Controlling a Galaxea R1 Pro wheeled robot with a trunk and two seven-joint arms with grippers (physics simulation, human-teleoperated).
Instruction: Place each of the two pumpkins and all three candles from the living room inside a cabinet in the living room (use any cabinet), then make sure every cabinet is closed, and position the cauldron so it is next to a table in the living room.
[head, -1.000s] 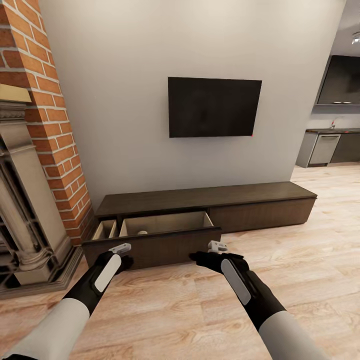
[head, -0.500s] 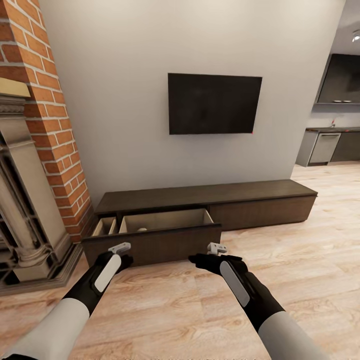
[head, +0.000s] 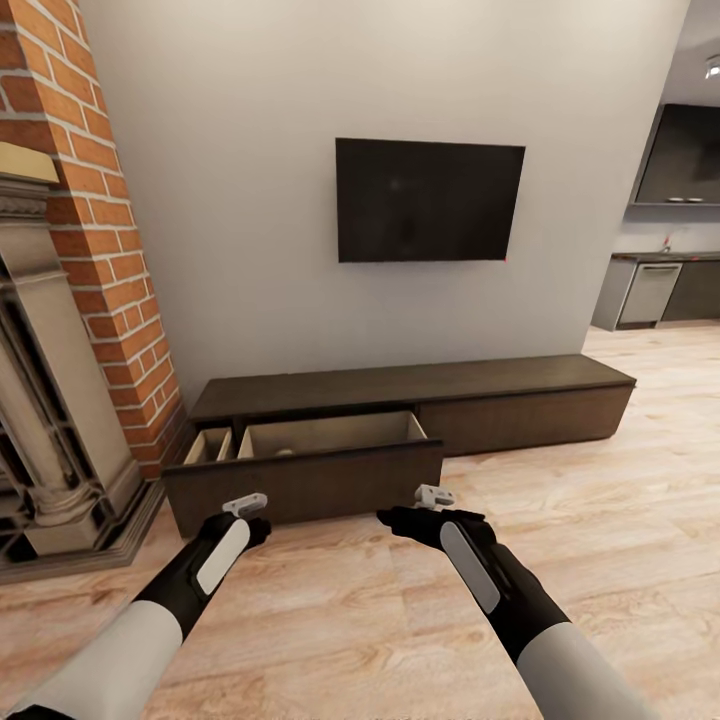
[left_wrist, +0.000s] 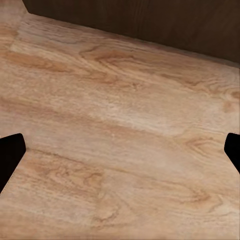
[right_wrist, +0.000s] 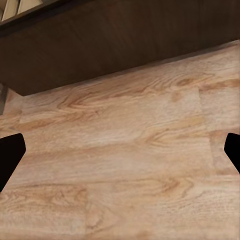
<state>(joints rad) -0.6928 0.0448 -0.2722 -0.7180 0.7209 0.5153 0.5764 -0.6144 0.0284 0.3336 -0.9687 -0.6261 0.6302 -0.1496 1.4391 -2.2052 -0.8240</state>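
Observation:
The long, low, dark brown cabinet (head: 400, 385) runs along the wall under the TV. Its left drawer (head: 330, 436) is pulled out, showing a pale interior. A small pale rounded thing (head: 284, 452) peeks over the drawer front, too small to tell what it is. My left gripper (head: 245, 504) hangs just before the drawer front (head: 300, 485) near its left part, and my right gripper (head: 433, 496) sits by its right end. Both are open and hold nothing, over the bare wood floor (left_wrist: 120, 125). The dark front (right_wrist: 115, 45) shows beyond the right gripper. Pumpkins and cauldron are out of view.
An ornate stone-coloured fireplace (head: 50, 400) and a brick column (head: 100, 250) stand at the left, close to the open drawer. A black TV (head: 428, 200) hangs on the wall. A kitchen (head: 650, 295) opens at the far right. Wood floor (head: 600, 520) spreads to the right.
The whole picture has slid up slightly, so the camera moved. My left gripper has drawn back a little from the drawer front. The drawer stays open.

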